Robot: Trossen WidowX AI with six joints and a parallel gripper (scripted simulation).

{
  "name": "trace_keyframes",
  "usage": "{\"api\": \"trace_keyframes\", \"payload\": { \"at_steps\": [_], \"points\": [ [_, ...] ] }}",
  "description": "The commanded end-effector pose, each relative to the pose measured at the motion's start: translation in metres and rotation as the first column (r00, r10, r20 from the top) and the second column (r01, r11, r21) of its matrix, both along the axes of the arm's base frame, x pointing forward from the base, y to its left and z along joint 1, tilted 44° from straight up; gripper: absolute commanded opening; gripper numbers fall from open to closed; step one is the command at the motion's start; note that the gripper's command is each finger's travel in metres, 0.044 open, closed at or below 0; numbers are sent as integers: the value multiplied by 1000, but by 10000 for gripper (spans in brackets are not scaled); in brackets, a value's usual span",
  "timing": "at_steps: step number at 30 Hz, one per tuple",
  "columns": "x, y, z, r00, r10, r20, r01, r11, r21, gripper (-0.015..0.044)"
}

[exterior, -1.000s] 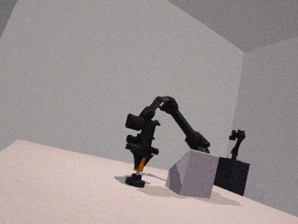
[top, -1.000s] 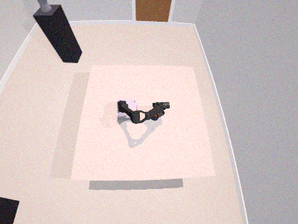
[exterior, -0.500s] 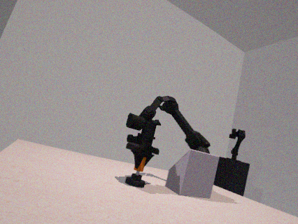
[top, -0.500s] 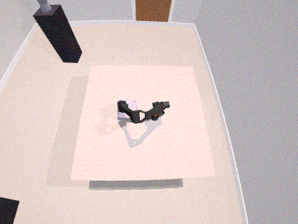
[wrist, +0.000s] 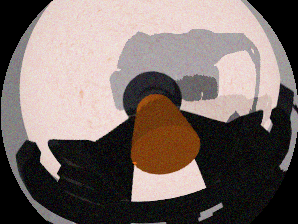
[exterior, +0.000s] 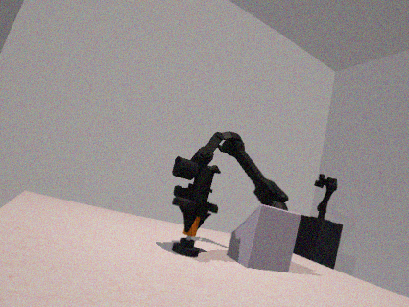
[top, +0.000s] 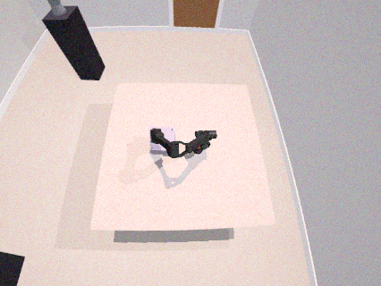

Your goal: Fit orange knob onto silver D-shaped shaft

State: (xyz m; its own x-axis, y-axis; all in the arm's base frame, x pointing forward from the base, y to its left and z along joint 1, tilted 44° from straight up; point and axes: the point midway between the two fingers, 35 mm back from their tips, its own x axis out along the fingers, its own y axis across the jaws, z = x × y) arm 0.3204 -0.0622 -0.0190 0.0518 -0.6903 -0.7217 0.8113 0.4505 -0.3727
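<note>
My gripper is shut on the orange knob. A spot of the knob's orange shows under the arm in the top view. The knob tilts slightly in the exterior view, its lower end just above the dark round pedestal. A sliver of the silver shaft shows between knob and pedestal in the exterior view. In the wrist view the knob's far end overlaps the pedestal's near part and hides the shaft. The knob's hole and both flat sides are hidden.
A pale lilac block stands on the table under the arm's base. A black pillar stands beyond the table.
</note>
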Motion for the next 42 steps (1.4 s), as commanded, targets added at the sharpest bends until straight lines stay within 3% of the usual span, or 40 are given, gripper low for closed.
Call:
{"api": "trace_keyframes", "payload": {
  "at_steps": [1,23,39,42],
  "points": [
    [0,-1,-1,1000,4,-1,-4,1000,-6,0],
    [0,-10,-11,1000,-5,3,5,1000,0,0],
    [0,-10,-11,1000,-5,3,5,1000,0,420],
    [0,-10,-11,1000,-5,3,5,1000,0,440]
  ]
}}
